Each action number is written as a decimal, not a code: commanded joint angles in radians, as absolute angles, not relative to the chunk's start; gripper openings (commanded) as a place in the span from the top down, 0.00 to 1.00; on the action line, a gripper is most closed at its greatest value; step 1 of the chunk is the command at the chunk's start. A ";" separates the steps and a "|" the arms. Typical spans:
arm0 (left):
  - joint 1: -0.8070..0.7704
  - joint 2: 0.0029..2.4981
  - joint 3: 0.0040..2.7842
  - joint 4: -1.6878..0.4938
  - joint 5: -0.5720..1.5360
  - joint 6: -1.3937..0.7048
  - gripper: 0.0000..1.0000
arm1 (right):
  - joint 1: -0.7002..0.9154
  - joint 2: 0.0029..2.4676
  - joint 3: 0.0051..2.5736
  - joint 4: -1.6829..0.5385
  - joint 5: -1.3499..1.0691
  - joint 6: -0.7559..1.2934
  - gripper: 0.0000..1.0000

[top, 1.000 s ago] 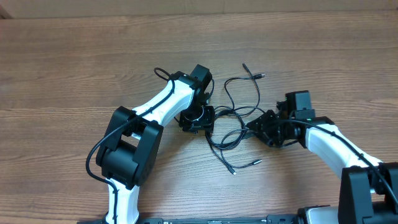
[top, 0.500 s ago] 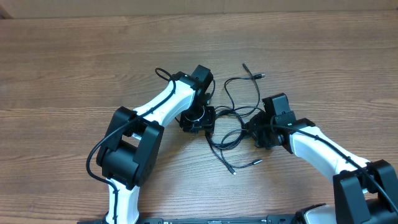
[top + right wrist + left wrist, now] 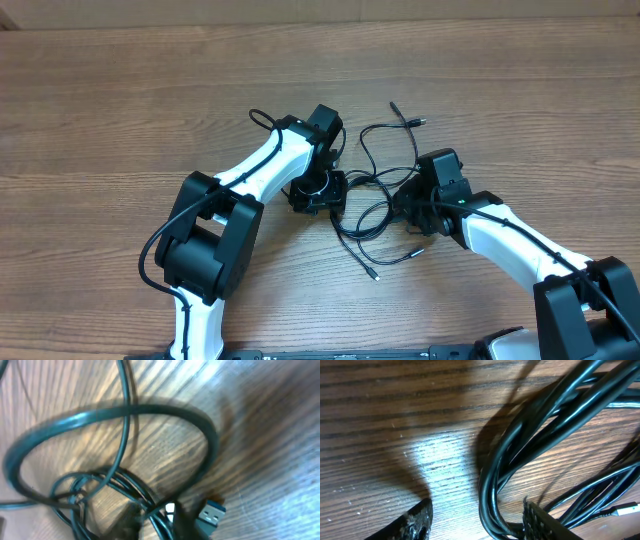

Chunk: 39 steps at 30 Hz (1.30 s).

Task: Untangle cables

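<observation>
The cables [image 3: 375, 195] are thin black cords, looped and tangled on the wood table between the two arms. My left gripper [image 3: 318, 192] sits at the tangle's left edge. In the left wrist view its fingers [image 3: 477, 522] are apart, with a bundle of cable strands [image 3: 492, 485] between them, close to the right finger. My right gripper [image 3: 405, 203] is at the tangle's right side. In the blurred right wrist view its dark fingers [image 3: 157, 517] sit close together around several cable strands [image 3: 125, 480]. A silvery USB plug [image 3: 210, 512] lies just beside them.
Loose cable ends with small plugs lie at the back [image 3: 408, 118] and at the front [image 3: 395, 262] of the tangle. The wood table [image 3: 120, 110] stretches away on all sides. The left arm's white links [image 3: 255, 170] lie close to the tangle.
My right gripper has swung left and turned toward the tangle. The front cable end has shifted slightly. The left arm has not moved.
</observation>
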State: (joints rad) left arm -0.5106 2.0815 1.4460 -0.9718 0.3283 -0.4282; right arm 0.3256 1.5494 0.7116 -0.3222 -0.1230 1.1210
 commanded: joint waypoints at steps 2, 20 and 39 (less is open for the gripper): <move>-0.518 2.059 1.441 -0.971 0.303 -0.443 0.41 | 0.319 1.553 0.708 -0.319 -0.096 1.130 0.72; -0.519 2.059 1.441 -0.971 0.307 -0.442 0.34 | 0.321 1.632 0.707 -0.291 -0.046 1.211 0.90; -0.518 2.059 1.441 -1.002 0.307 -0.442 0.23 | 0.293 1.472 0.722 -0.141 -0.440 1.071 0.96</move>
State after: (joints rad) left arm -0.5106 2.0815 1.4460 -0.9874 0.3172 -0.4362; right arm 0.2951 1.5536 0.7105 -0.1535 -0.3676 1.1156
